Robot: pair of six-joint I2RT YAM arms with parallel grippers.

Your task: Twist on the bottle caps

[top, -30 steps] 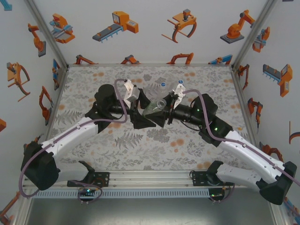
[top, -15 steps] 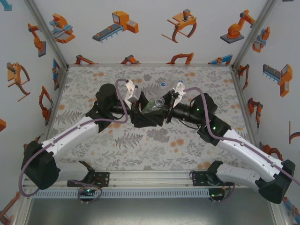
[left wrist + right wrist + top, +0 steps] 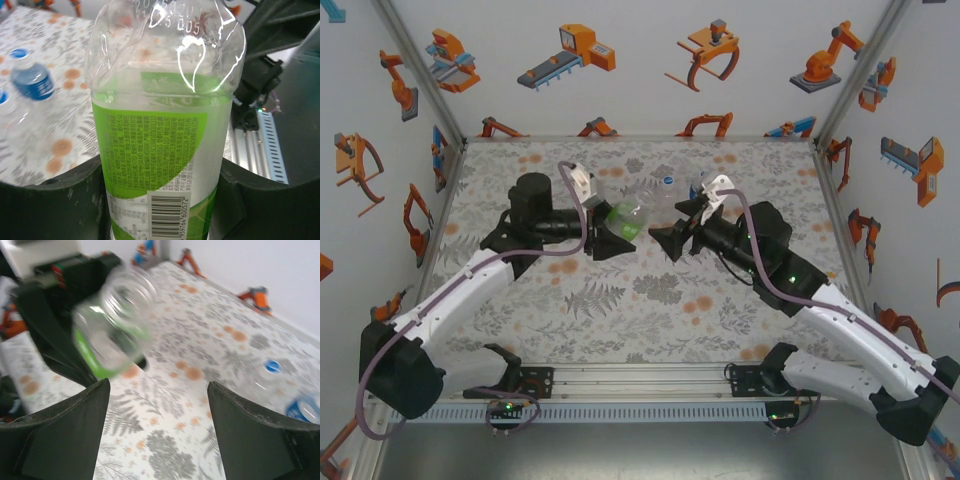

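Observation:
A green-labelled clear bottle (image 3: 160, 130) is clamped between the black fingers of my left gripper (image 3: 162, 192). From above, this bottle (image 3: 628, 214) juts out of the left gripper (image 3: 608, 228) toward the right, tilted above the table. My right gripper (image 3: 670, 238) faces it across a small gap. Its fingers (image 3: 65, 430) stand wide open around bare tabletop, and the right gripper (image 3: 158, 392) holds nothing. The bottle's round end (image 3: 117, 315) is blurred, so I cannot tell if a cap sits on it. A blue-labelled bottle (image 3: 32, 82) stands behind.
Two more small bottles stand at the back of the floral table: a clear one with a blue round top (image 3: 666, 186) and a blue-labelled one (image 3: 698, 184). The enclosure walls (image 3: 880, 120) close in the sides and back. The table's near half (image 3: 640, 320) lies open.
The two grippers were together around the green bottle at mid-table. The left one has swung left and back with the bottle; the right one has let go and drawn off to the right.

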